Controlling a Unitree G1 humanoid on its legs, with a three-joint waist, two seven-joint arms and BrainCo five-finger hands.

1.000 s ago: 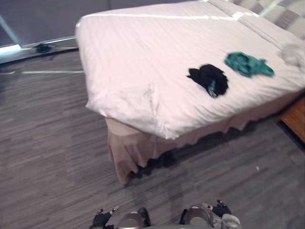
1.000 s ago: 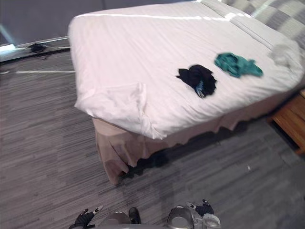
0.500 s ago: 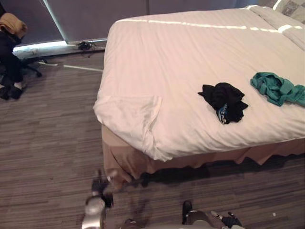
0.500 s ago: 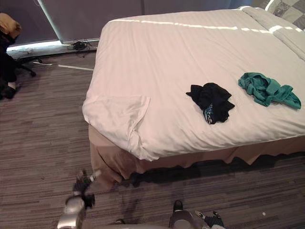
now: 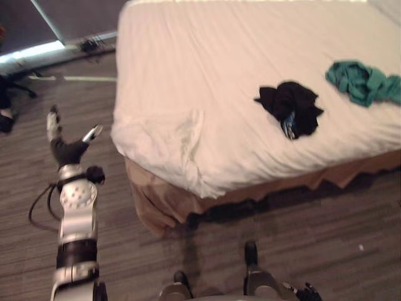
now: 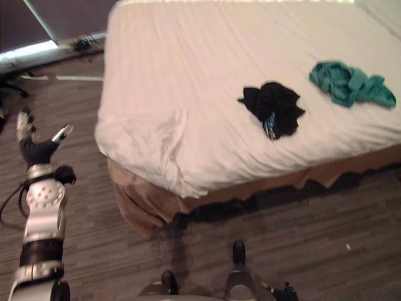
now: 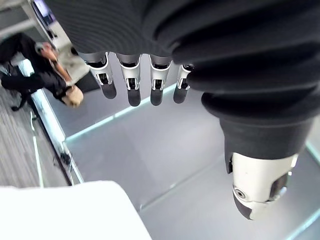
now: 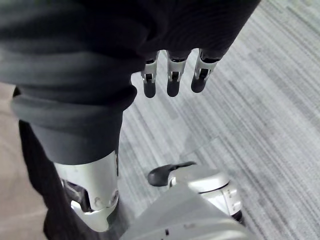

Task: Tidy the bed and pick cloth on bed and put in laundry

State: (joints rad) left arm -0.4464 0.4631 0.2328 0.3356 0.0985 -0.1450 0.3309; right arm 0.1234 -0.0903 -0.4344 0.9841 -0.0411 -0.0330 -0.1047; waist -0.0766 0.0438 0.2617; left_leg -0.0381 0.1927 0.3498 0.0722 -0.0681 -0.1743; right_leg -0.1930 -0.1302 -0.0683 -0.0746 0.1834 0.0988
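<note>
From the head cameras I see the crumpled black cloth (image 5: 291, 113) lying on the wide white-sheeted bed (image 5: 207, 56). A bunched teal cloth (image 5: 360, 83) lies apart from it, further right. My left hand (image 5: 67, 149) is raised off the bed's left side, fingers straight, thumb spread, holding nothing. Its wrist view adds a seated person in dark clothes (image 7: 35, 75). My right hand (image 8: 172, 75), seen in its own wrist view, hangs straight-fingered and empty above the grey wood-plank floor (image 8: 260, 100).
</note>
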